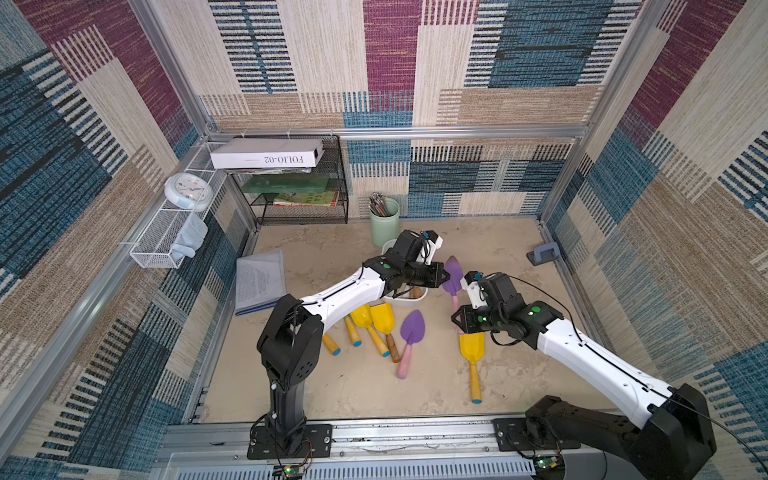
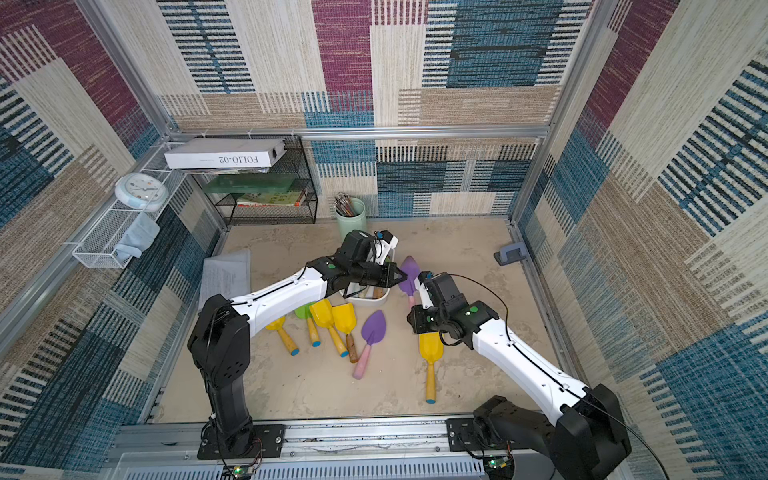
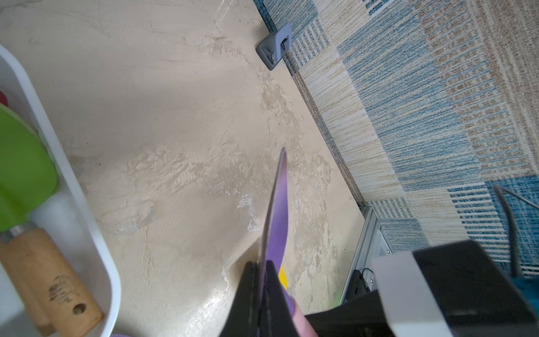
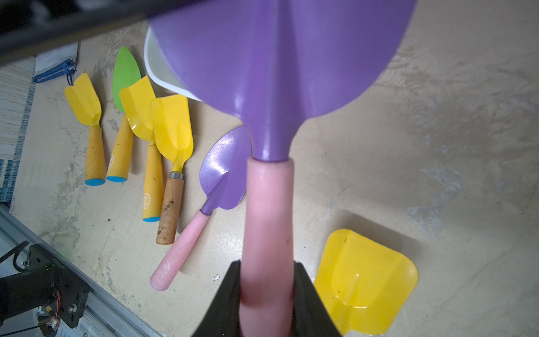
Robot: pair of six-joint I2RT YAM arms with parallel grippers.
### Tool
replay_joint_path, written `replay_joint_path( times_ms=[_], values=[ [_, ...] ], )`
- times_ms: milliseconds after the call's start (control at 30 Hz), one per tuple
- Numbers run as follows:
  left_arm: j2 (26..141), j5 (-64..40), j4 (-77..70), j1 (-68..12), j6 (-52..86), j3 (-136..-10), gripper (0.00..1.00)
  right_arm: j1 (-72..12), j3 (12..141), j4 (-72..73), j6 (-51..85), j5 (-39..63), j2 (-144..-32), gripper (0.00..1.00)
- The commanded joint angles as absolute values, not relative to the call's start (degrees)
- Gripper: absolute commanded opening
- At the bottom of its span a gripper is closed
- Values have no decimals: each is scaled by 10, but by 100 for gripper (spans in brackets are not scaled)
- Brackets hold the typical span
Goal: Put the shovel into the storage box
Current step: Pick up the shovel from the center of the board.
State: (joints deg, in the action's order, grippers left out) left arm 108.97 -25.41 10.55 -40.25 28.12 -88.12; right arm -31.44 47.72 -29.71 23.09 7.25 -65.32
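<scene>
Hanging mid-frame beside the storage box (image 1: 405, 300), the purple shovel (image 1: 453, 272) is pinched twice: left gripper (image 3: 260, 267) on blade, right gripper (image 4: 267, 270) on handle. A green shovel (image 3: 23, 169) lies inside; yellow shovels (image 1: 384, 318) wait outside.

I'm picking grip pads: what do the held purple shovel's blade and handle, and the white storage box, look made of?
Shovel blade: probably painted sheet metal; glossy purple, thin edge seen from the left wrist. Handle: matte pink, painted wood or plastic, unclear which. Storage box: smooth white plastic, judging by its rounded moulded rim.
</scene>
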Motion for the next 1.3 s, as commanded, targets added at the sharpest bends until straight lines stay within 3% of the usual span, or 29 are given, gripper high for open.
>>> replay_joint_path(
  times_ms=[0,133,267,767,1267],
  values=[
    [1092,-218,132,-402,240,-887,0,-315,484,-274,229,72,-648,37],
    [1099,-173,187,-398,205,-919,0,-315,486,-282,231,65,-636,51],
    [1119,-163,246,-378,168,-969,0,-315,482,-284,236,58,-610,55],
    [1213,-240,447,-236,26,-1202,0,-314,446,-290,234,37,-549,55],
    [1316,-294,426,-196,49,-1255,0,-314,442,-291,237,33,-555,55]
  ],
)
